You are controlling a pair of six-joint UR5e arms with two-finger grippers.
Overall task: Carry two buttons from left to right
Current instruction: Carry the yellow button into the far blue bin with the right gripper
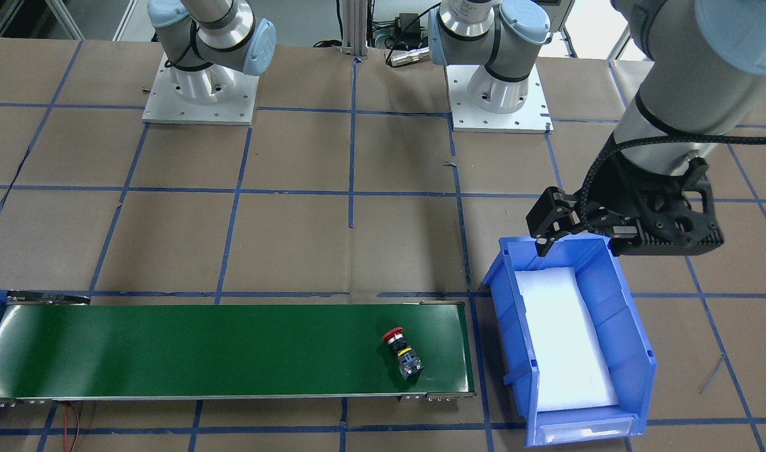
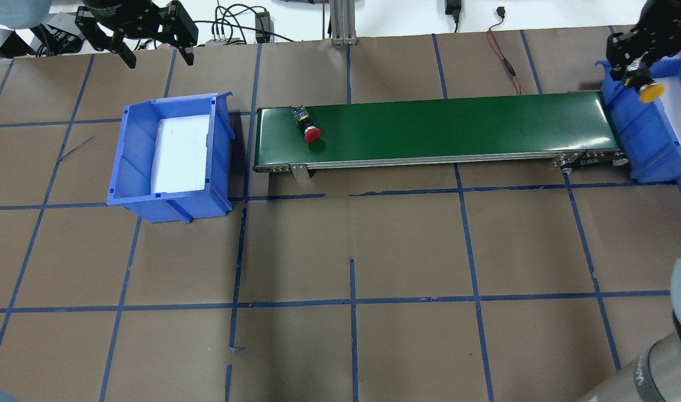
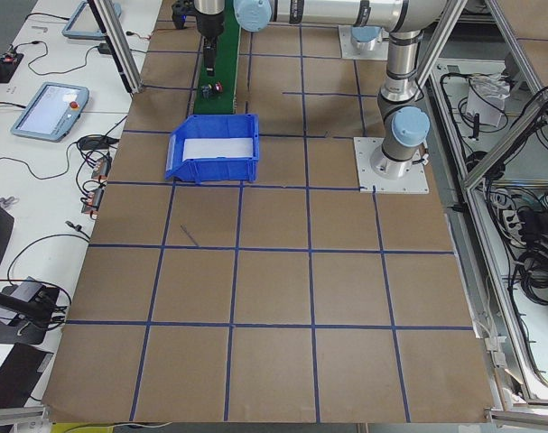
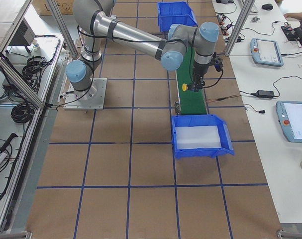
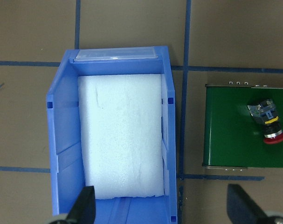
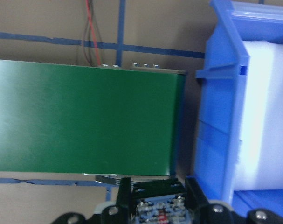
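Note:
A red-capped button lies on its side at the left end of the green conveyor belt, also seen in the front view as the red button and in the left wrist view. My left gripper hangs open and empty over the far end of the left blue bin, its fingers spread wide. My right gripper is shut on the yellow-capped button, above the belt's right end at the near wall of the right blue bin. The button's grey body sits between the jaws.
Both bins hold a white foam pad. A red and black cable runs behind the belt. The table is brown paper with blue tape lines. Both arm bases stand at the robot's side.

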